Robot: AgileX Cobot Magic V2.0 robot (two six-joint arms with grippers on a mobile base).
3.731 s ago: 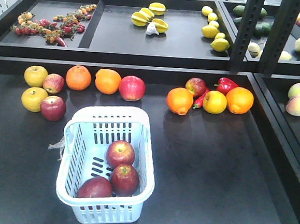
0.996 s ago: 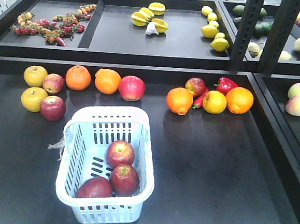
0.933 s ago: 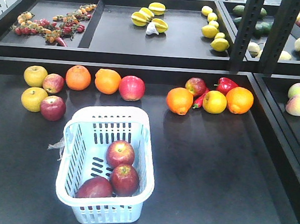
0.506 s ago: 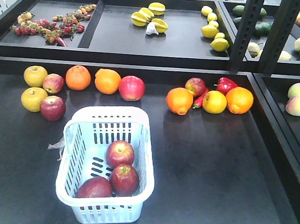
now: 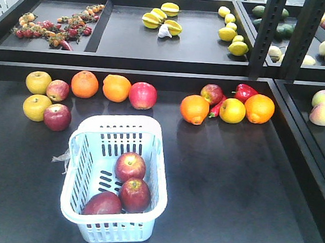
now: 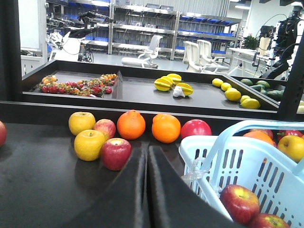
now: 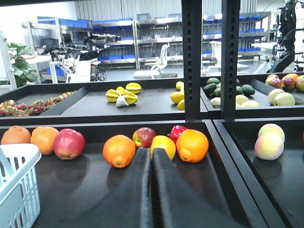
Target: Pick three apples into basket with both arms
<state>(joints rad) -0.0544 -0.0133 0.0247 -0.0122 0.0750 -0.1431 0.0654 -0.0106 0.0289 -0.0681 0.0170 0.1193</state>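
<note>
The front view shows all three dark-red apples (image 5: 124, 187) lying together in the pale blue basket (image 5: 119, 126), which stands on the dark bench (image 5: 231, 183) toward its near left; neither arm appears in that view. The left wrist view catches only two of the apples at the basket's near wall, and shows the left gripper (image 6: 147, 164) low over the bench just left of the basket, its black fingers pressed together with nothing between them. The right wrist view takes in only a corner of the basket and shows the right gripper (image 7: 151, 166) likewise closed and empty, pointing at a row of oranges (image 7: 118, 150), a yellow apple (image 7: 163, 143) and a red pepper (image 7: 177, 132) along the bench's back edge. The bench is a matte black tray with raised rims; behind it sits a second tier holding starfruit (image 5: 162, 17), lemons (image 5: 231, 31) and cherry tomatoes (image 5: 57, 26). The wrist views reveal a workshop with metal shelving and white chairs (image 6: 152, 47). Nothing on the bench has moved since the earlier frames.
</note>
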